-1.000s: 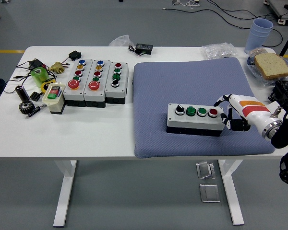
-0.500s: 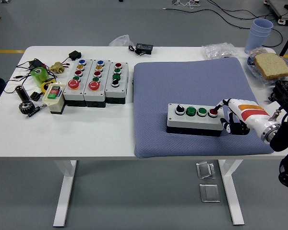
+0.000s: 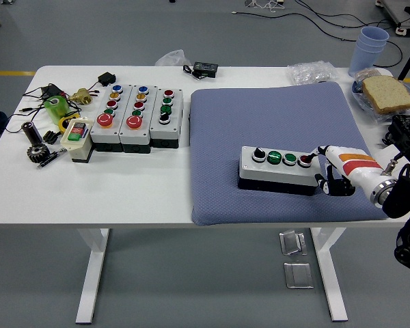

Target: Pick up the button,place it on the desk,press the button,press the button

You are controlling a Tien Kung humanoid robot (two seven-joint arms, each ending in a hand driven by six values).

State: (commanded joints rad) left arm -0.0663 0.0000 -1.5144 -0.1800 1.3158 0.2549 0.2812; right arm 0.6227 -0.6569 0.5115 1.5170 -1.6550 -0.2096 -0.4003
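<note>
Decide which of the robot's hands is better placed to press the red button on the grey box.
Right. The right hand is at the button box, a fingertip on its red button. No left hand shows.

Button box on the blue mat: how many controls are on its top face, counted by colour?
Button box on the blue mat, by colour:
Black selector knob: 1
Green buttons: 2
Red button: 1, with a fingertip of the right hand at it
Total: 4
</note>
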